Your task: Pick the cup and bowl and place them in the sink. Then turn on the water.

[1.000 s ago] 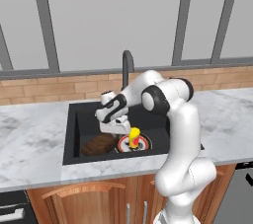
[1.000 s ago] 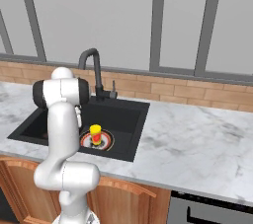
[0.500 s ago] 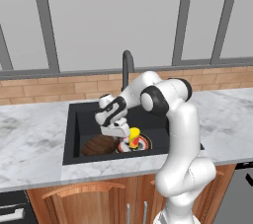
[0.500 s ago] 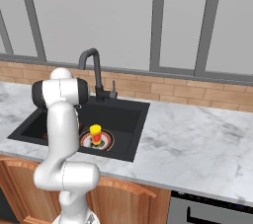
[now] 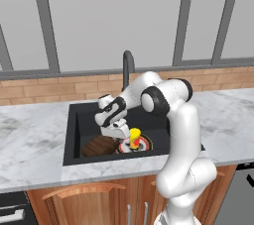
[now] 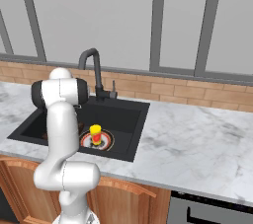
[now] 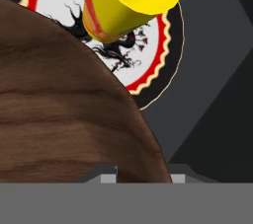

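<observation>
Dark wooden bowl (image 5: 99,145) lies in the sink (image 5: 74,135), touching the plate (image 7: 148,65) where the cup (image 5: 134,136) stands. Gripper (image 5: 118,135) hangs just above the bowl's plate-side rim; grip state cannot be told. Faucet (image 5: 127,68) rises behind the plate, beyond the gripper.

Two base views flanking the sink (image 5: 74,120); hand view close above bowl (image 7: 59,119).

Readable text: none in any view.
Cup (image 7: 129,2): red-orange mark on its yellow side, no letters or numbers.
Plate (image 7: 157,65): red and white with a scalloped edge and a dark splatter pattern, no words.
Bowl (image 7: 59,119): wood grain lines only.
</observation>
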